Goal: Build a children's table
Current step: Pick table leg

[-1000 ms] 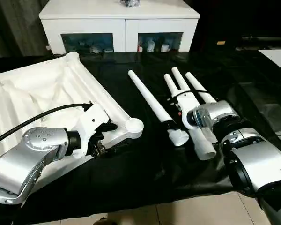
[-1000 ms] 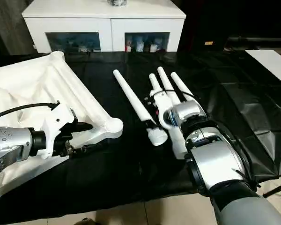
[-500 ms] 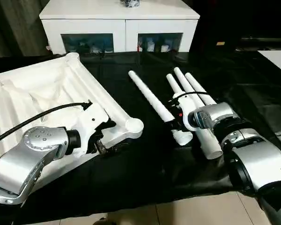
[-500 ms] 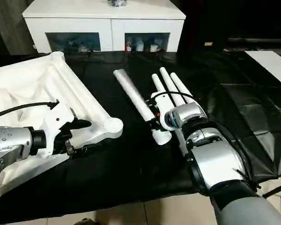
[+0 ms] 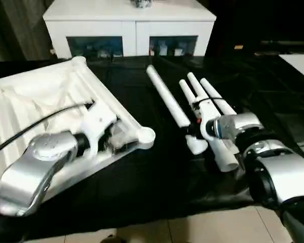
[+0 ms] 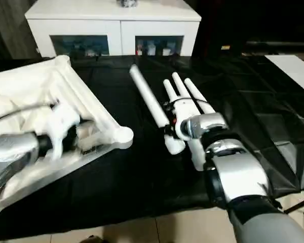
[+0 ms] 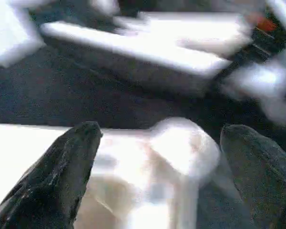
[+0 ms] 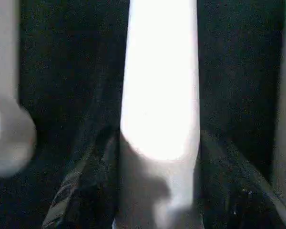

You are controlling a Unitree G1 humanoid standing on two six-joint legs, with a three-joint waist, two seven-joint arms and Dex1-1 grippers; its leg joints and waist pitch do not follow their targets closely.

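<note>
Your right gripper clasped one leg. Your left gripper gaped wide, empty, over the tabletop's corner socket. No legs were fitted.

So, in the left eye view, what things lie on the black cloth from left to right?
Table top → left gripper → leg held by the right gripper → right gripper → remaining legs.

Nothing here can be read: no words, numbers, labels or brand marks on anything in sight.
</note>
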